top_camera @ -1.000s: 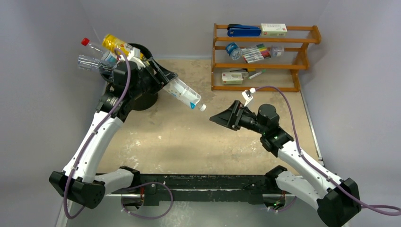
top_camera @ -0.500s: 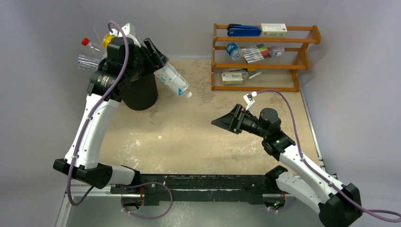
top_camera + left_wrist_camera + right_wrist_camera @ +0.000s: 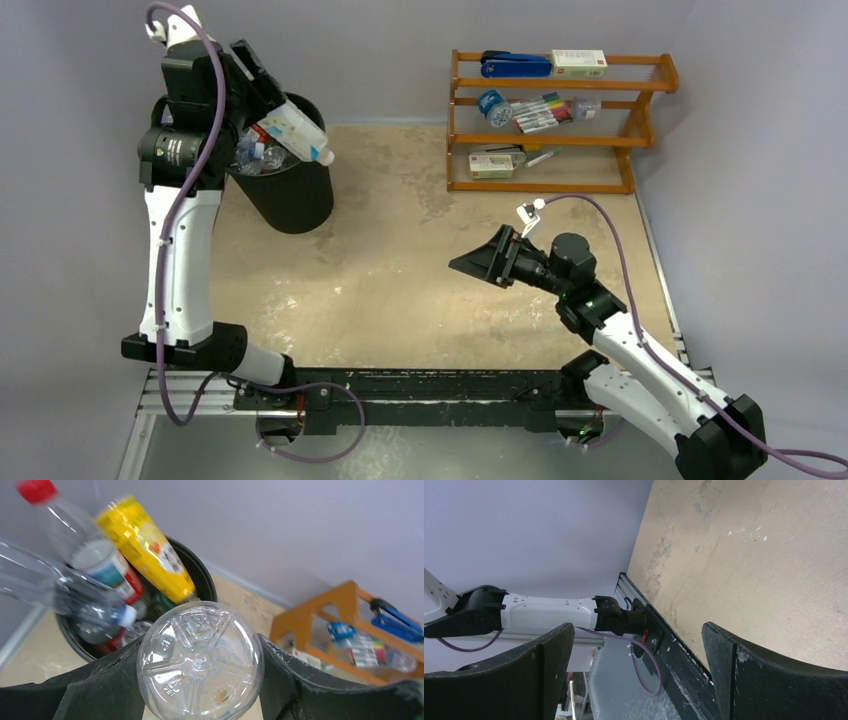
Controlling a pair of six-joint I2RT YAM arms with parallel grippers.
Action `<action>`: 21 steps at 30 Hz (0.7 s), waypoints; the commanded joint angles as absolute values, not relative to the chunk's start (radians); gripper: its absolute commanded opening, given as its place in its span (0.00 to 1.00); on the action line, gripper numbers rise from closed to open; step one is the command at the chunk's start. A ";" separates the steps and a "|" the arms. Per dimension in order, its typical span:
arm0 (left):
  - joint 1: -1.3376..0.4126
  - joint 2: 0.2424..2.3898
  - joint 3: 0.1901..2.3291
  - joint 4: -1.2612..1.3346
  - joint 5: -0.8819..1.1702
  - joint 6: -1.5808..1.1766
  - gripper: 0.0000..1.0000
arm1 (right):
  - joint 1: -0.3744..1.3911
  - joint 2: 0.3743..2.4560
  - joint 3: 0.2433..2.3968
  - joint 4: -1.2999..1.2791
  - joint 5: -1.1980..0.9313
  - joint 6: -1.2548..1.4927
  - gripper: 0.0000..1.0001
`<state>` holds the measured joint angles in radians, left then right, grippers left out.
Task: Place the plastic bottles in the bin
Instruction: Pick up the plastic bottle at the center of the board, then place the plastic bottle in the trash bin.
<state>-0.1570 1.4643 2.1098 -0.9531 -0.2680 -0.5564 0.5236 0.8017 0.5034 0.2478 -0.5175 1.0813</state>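
Note:
My left gripper (image 3: 268,118) is shut on a clear bottle (image 3: 296,132) with a white cap and holds it tilted over the rim of the black bin (image 3: 290,195) at the back left. In the left wrist view the bottle's round base (image 3: 201,661) fills the gap between my fingers. Beyond it the bin (image 3: 205,582) holds a yellow bottle (image 3: 145,547), a red-capped clear bottle (image 3: 67,525) and other clear bottles (image 3: 60,592). My right gripper (image 3: 472,260) is open and empty above the middle of the table, its fingers (image 3: 769,675) wide apart.
An orange wooden rack (image 3: 560,120) with markers, boxes and a blue stapler stands at the back right; it also shows in the left wrist view (image 3: 345,630). The beige table top (image 3: 400,270) spreads between the arms. Grey walls close the sides.
My left arm has swung up and to the left, carrying the clear bottle from over the table to above the bin's rim. The right gripper has barely moved.

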 commanded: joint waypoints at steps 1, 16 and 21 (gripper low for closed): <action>-0.135 1.495 2.220 -0.924 -0.398 -0.466 0.57 | 0.528 0.773 0.503 0.247 -0.523 1.062 1.00; -0.129 1.512 2.105 -0.645 -0.607 -0.349 0.57 | 0.527 0.742 0.480 0.211 -0.526 1.058 1.00; -0.129 1.509 2.043 -0.517 -0.644 -0.330 0.57 | 0.527 0.739 0.469 0.218 -0.523 1.061 1.00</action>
